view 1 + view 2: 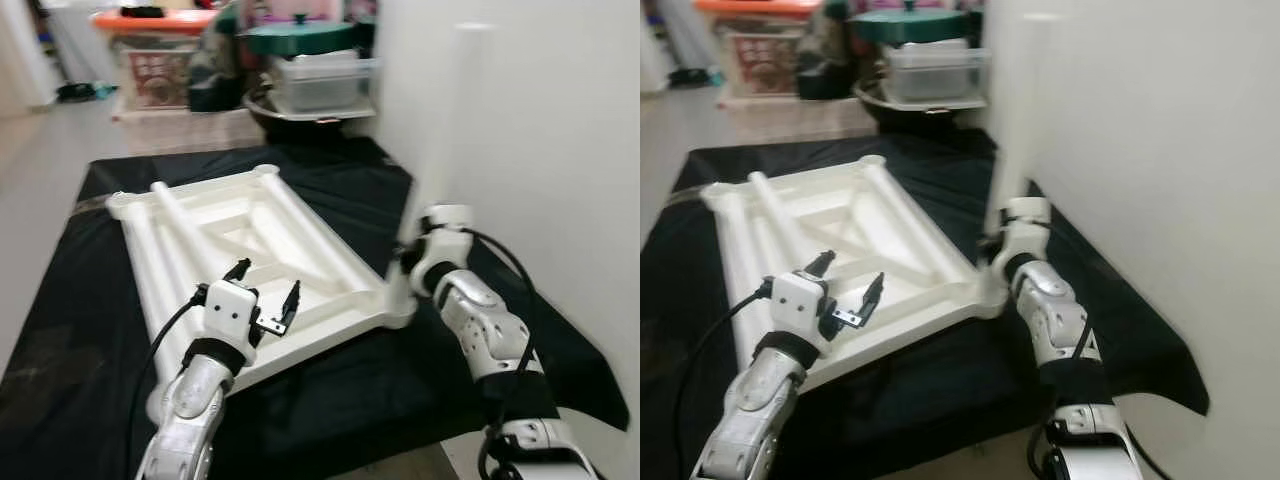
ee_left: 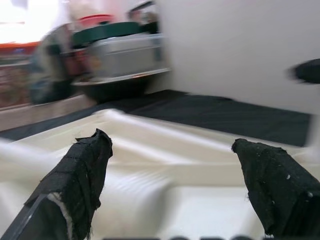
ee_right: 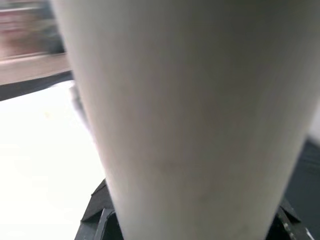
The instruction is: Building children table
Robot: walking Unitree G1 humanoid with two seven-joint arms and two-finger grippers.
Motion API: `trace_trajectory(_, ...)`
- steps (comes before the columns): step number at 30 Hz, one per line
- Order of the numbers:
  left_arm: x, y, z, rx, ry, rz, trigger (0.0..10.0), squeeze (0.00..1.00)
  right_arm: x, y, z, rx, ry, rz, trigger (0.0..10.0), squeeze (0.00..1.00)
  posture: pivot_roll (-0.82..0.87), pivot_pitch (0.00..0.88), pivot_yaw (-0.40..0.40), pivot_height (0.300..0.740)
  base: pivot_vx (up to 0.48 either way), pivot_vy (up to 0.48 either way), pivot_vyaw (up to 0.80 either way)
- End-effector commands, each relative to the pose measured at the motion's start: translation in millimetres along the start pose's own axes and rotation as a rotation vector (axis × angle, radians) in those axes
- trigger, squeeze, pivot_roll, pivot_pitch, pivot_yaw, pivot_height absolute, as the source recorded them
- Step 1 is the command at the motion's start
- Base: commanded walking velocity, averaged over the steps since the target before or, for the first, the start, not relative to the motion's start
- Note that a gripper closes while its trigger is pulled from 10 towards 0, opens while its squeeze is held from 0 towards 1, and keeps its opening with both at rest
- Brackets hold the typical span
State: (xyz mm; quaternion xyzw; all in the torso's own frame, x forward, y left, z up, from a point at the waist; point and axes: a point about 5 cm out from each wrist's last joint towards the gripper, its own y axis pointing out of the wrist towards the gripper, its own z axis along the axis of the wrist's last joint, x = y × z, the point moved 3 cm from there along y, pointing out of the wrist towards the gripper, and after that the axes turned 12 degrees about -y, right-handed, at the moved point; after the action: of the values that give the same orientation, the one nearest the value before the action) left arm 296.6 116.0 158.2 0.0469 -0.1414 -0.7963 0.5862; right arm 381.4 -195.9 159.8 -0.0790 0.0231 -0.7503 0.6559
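Observation:
A white children's table top (image 1: 262,232) lies upside down on a black cloth (image 1: 90,330). Three loose white legs lie on its frame. At the near right corner a white table leg (image 1: 442,140) stands upright, blurred against the wall. My right gripper (image 1: 410,256) is shut on its lower end; in the right wrist view the table leg (image 3: 190,120) sits between the black fingers (image 3: 100,216). My left gripper (image 1: 267,280) hovers open just above the table top's near edge, its fingers (image 2: 82,175) wide apart with nothing between them.
A white wall (image 1: 540,150) rises close on the right. Behind the cloth stand an orange-lidded box (image 1: 155,50), a green-lidded clear container (image 1: 315,75) and a dark basin (image 1: 300,118). Bare floor (image 1: 40,150) lies to the far left.

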Motion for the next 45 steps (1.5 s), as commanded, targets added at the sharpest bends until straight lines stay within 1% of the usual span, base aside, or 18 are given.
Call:
trace_trajectory(1,1.5,-0.9,-0.9,0.003,0.011,-0.005,10.0,0.00,-1.5,-9.9,-47.6,-0.194,-0.009,0.004,0.0,0.00,-0.05,0.000,-0.066,0.740,0.000,0.000,0.00)
trace_trajectory(2,1.5,-0.9,-0.9,0.003,0.011,-0.005,10.0,0.00,-1.5,-9.9,-47.6,-0.194,-0.009,0.004,0.0,0.00,-0.05,0.000,-0.066,0.740,0.000,0.000,0.00)
trace_trajectory(3,1.4,-1.0,-1.2,0.003,0.013,-0.005,10.0,0.00,-17.1,-15.1,-38.2,-0.133,-0.021,0.090,10.0,0.00,-0.06,0.000,-0.061,0.740,0.000,0.000,0.00)
trace_trajectory(8,1.0,-0.9,-1.9,0.002,0.017,-0.004,10.0,0.00,-45.2,-25.7,-21.7,-0.025,-0.022,0.257,10.0,0.00,-0.06,0.000,-0.055,0.740,0.000,0.000,0.00)
trace_trajectory(9,0.7,-0.2,-2.8,-0.001,0.022,-0.008,10.0,0.00,-56.0,-26.9,-3.6,0.057,0.009,0.349,10.0,1.00,-0.06,0.000,-0.056,0.740,0.000,0.000,0.00)
trace_trajectory(14,-0.9,0.7,-2.6,-0.002,0.026,-0.007,10.0,0.00,-62.1,-27.9,18.5,0.133,0.041,0.435,10.0,0.99,-0.06,0.000,-0.058,0.740,0.000,0.000,0.00)
trace_trajectory(15,-1.9,1.2,-2.6,-0.002,0.027,-0.005,10.0,0.00,-66.9,-33.1,27.2,0.161,0.055,0.521,10.0,0.00,-0.06,0.000,-0.058,0.740,0.000,0.000,0.00)
trace_trajectory(17,-2.5,1.6,-2.6,-0.002,0.027,-0.004,10.0,0.00,-70.2,-37.3,33.0,0.180,0.064,0.582,10.0,0.00,-0.06,0.000,-0.057,0.740,0.000,0.000,0.00)
trace_trajectory(23,-2.7,4.1,-5.7,-0.012,0.025,-0.005,10.0,0.00,-88.8,-83.4,28.8,0.230,-0.051,1.052,10.0,0.00,-0.06,0.000,-0.062,0.740,0.000,0.000,0.00)
trace_trajectory(26,-2.4,4.3,-6.2,-0.013,0.024,-0.005,10.0,0.00,-90.8,-88.6,21.2,0.217,-0.081,1.102,10.0,0.00,-0.06,0.000,-0.064,0.740,0.000,0.000,0.00)
trace_trajectory(27,-2.2,4.2,-6.7,-0.014,0.024,-0.004,10.0,0.00,-92.4,-91.0,14.8,0.202,-0.092,1.129,5.8,0.00,-0.05,0.000,-0.067,0.740,0.000,0.000,0.00)
trace_trajectory(28,-2.0,3.9,-7.0,-0.015,0.024,-0.003,10.0,0.00,-93.4,-89.2,9.5,0.188,-0.095,1.122,0.0,0.00,-0.05,0.000,-0.067,0.740,0.000,0.000,0.00)
trace_trajectory(29,-2.0,3.9,-7.0,-0.015,0.024,-0.003,10.0,0.00,-93.4,-89.2,9.5,0.188,-0.095,1.122,0.0,0.00,-0.05,0.000,-0.067,0.740,0.000,0.000,0.00)
trace_trajectory(33,-2.0,3.0,-7.8,-0.016,0.027,-0.002,10.0,0.00,-81.3,-51.9,-9.3,0.061,-0.116,0.840,0.0,0.00,-0.05,0.000,-0.062,0.740,0.000,0.000,0.00)
trace_trajectory(34,-2.1,2.6,-8.4,-0.018,0.028,-0.002,10.0,0.00,-60.8,-27.8,-21.3,-0.038,-0.096,0.595,0.0,0.00,-0.05,0.000,-0.061,0.740,0.000,0.000,0.00)
trace_trajectory(35,-2.1,2.6,-8.4,-0.018,0.028,-0.002,10.0,0.00,-60.8,-27.8,-21.3,-0.038,-0.096,0.595,0.0,0.00,-0.05,0.000,-0.061,0.740,0.000,0.000,0.00)
trace_trajectory(37,-2.5,2.0,-9.4,-0.021,0.029,-0.004,10.0,0.00,-29.2,-10.3,-37.4,-0.160,-0.028,0.272,0.0,0.00,-0.05,0.000,-0.058,0.740,0.000,0.000,0.00)
trace_trajectory(45,-2.8,1.9,-12.1,-0.031,0.031,-0.008,10.0,0.00,-37.7,-30.6,-28.6,-0.107,-0.044,0.188,0.0,0.00,-0.06,0.000,-0.045,0.740,0.000,0.000,0.00)
